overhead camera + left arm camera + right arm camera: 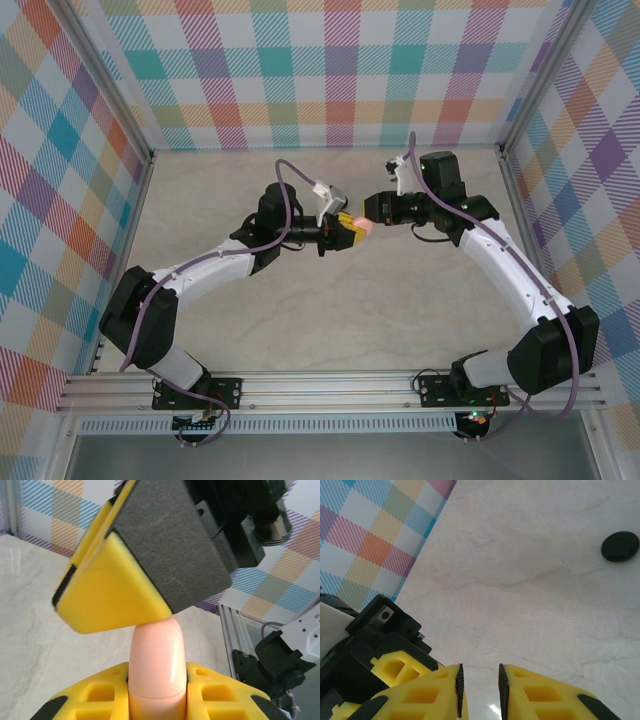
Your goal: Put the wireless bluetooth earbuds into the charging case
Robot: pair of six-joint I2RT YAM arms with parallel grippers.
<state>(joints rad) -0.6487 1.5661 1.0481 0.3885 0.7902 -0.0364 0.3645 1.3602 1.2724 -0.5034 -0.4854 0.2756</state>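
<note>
Left tool (pixel 157 695) clamps pink item (pixel 156 652), prob. case, touching right tool (pixel 479 690).

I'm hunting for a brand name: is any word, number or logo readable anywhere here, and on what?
None. The pink case, the black case, the yellow fingers and the checked walls bear no readable text.

Found lower end of pink rounded piece (pixel 156 655) cut off by bottom edge of left wrist view. Noted its top hidden behind yellow fingertip (pixel 115 590) of right pincer (pixel 480 670) (close to lens, soft in focus). Unable to identify same piece (pixel 363 227) from above: too small.
</note>
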